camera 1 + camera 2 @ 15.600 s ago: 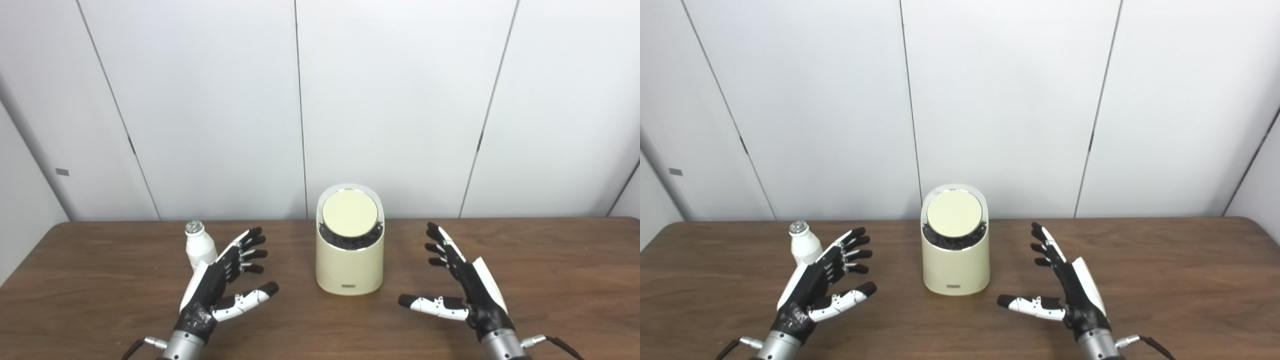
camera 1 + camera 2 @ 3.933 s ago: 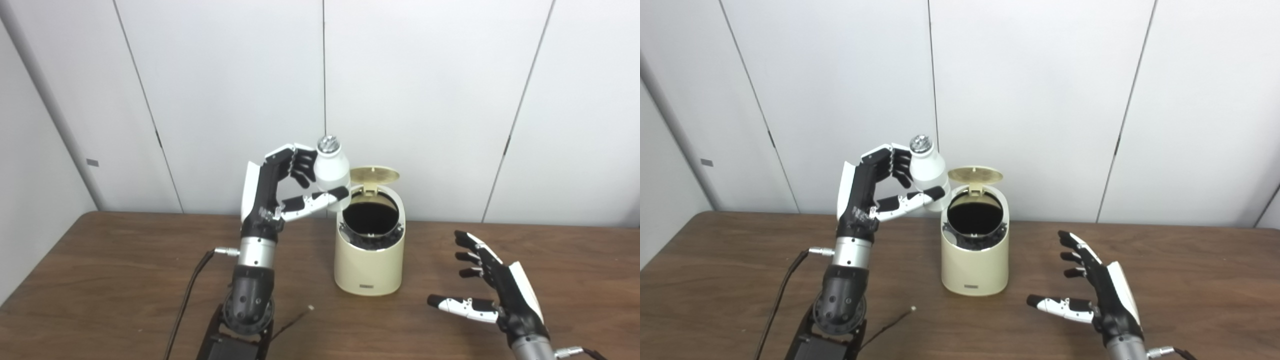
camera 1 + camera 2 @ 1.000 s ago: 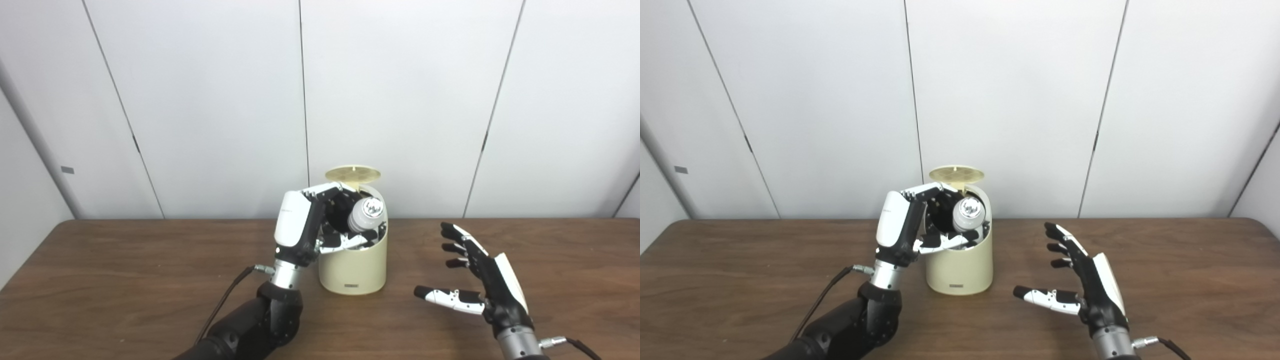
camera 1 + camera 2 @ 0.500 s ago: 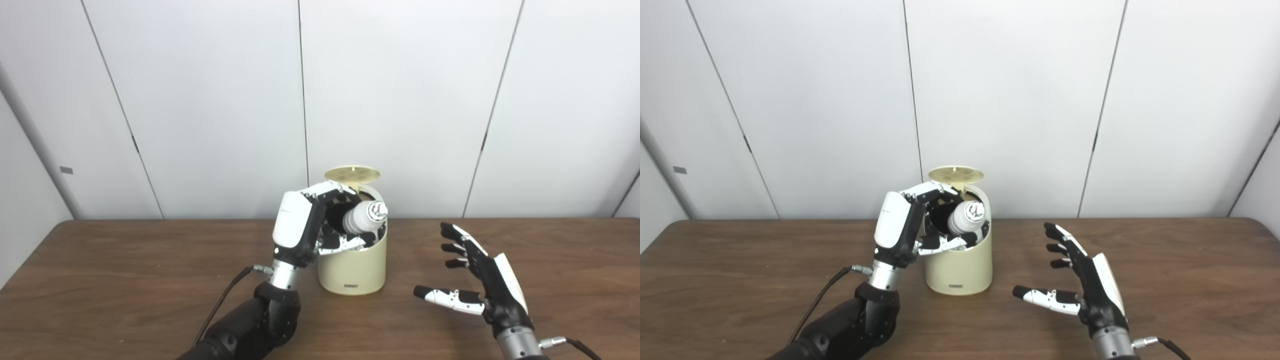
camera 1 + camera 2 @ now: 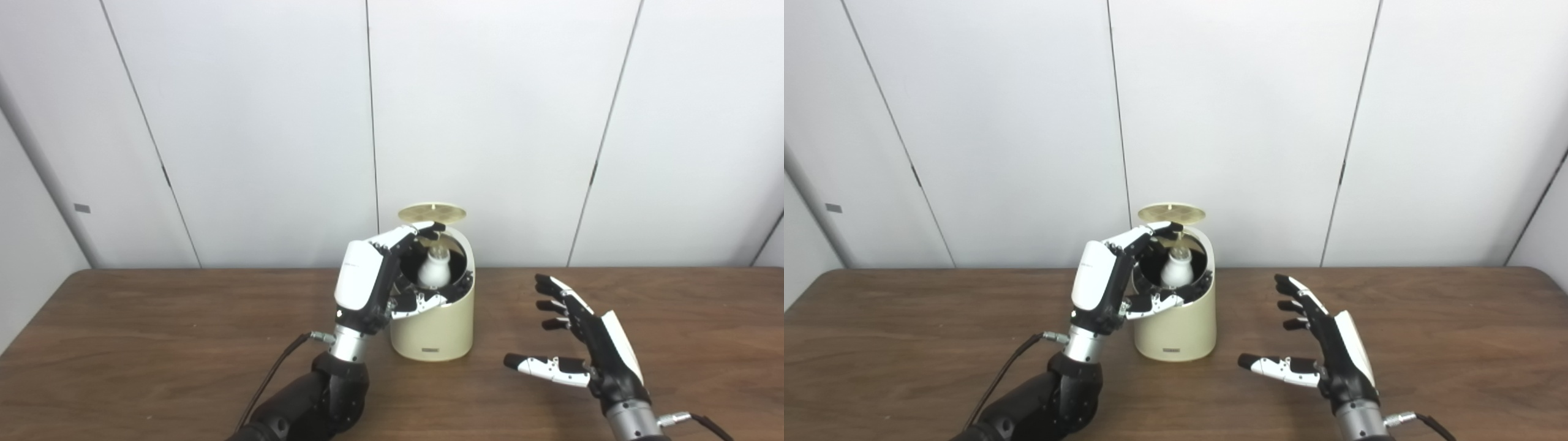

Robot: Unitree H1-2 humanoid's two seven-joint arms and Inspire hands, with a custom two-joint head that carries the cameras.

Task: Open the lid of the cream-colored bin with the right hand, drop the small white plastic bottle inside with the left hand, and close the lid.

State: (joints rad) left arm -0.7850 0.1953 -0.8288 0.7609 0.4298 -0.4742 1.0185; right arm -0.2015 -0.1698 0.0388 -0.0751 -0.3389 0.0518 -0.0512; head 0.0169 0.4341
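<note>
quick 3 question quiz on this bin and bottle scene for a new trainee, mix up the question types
1. True or false: the lid of the cream-colored bin is shut.
2. Where is the small white bottle? A) standing on the table B) inside the bin's opening C) in the right hand
3. Fill in: the left hand is at the bin's ___ with its fingers curled.

Key:
1. False, the lid stands raised at the back.
2. B
3. Rim; it no longer grips the bottle, while the right hand is open above the table beside the bin.
</note>
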